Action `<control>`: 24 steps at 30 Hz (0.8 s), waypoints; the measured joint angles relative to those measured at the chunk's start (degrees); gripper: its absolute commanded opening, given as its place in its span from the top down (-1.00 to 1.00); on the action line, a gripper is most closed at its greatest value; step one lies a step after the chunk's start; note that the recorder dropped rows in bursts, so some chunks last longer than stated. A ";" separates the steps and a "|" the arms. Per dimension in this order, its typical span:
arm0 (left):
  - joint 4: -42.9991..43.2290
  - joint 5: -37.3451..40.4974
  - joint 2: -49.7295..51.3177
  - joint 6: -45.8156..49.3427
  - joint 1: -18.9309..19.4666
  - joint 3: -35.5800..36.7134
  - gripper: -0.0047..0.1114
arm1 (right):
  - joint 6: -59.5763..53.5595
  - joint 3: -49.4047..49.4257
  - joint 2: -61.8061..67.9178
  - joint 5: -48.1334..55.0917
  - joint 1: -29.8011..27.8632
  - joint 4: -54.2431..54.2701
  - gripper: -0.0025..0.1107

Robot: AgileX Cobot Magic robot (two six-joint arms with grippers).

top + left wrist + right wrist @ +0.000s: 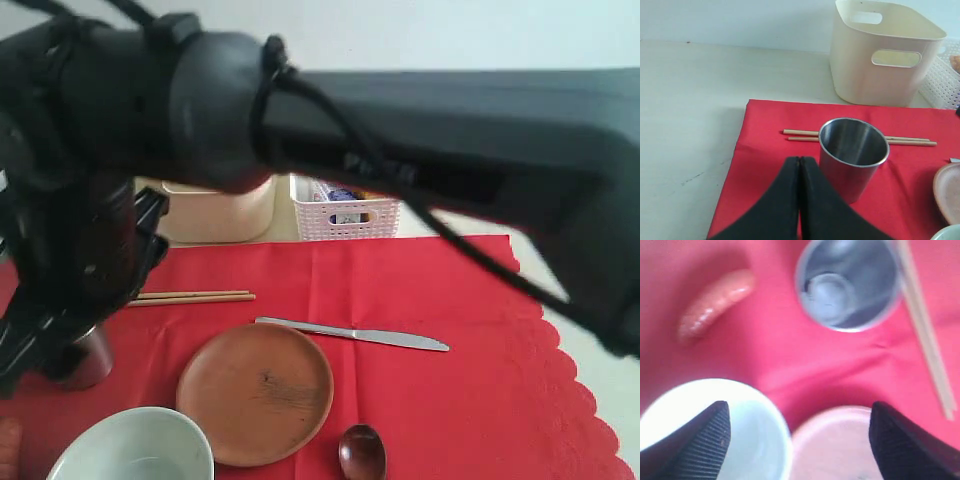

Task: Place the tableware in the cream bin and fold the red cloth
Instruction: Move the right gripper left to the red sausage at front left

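On the red cloth (430, 300) lie a steel cup (88, 355), wooden chopsticks (190, 296), a brown plate (255, 392), a silver knife (355, 334), a dark spoon (362, 452) and a pale bowl (135, 445). The cream bin (215, 212) stands behind the cloth. My left gripper (800, 161) is shut and empty, well above the table, with the steel cup (853, 150) in front of it. My right gripper (797, 415) hangs open above the gap between bowl (750, 440) and plate (840, 445), holding nothing.
A white lattice basket (345, 212) with a carton stands right of the cream bin. A pink sausage-like food (715, 302) lies on the cloth near the cup. A black arm (420, 130) crosses the top of the exterior view and hides the back of the table.
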 measured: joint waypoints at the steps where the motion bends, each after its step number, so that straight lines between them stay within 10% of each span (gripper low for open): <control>1: 0.00 0.00 0.00 0.00 0.00 0.00 0.92 | 0.11 0.00 -0.59 0.02 -0.72 0.00 -0.33; 24: 0.00 4.21 0.00 0.00 0.00 -8.12 0.92 | -13.91 6.95 -4.56 -5.36 -3.05 22.15 -0.33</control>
